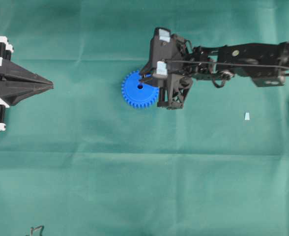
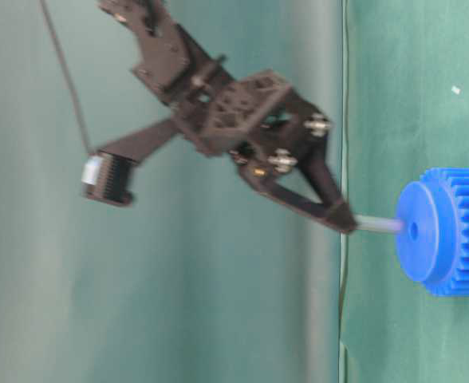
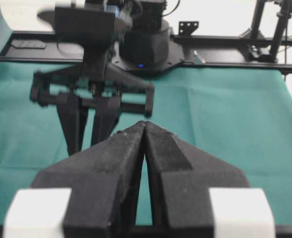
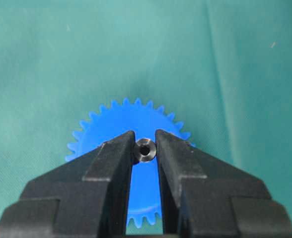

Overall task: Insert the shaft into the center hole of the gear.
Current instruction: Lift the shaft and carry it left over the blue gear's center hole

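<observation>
Now the shaft (image 4: 145,150) is clamped between the two fingers of the right gripper (image 4: 145,148), with its free end just at the hub of the gear (image 2: 450,231), close beside the center hole (image 2: 413,230). Whether it has entered cannot be told. This blue gear lies on the green cloth (image 1: 134,172). Well apart, the left gripper (image 3: 145,130) rests with its fingers pressed together, holding nothing.

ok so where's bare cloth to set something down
Free: the wide strip of green cloth below the gear, and the stretch between the gear and the parked left gripper. Crowded: around the gear, where the right gripper holds the pin.
</observation>
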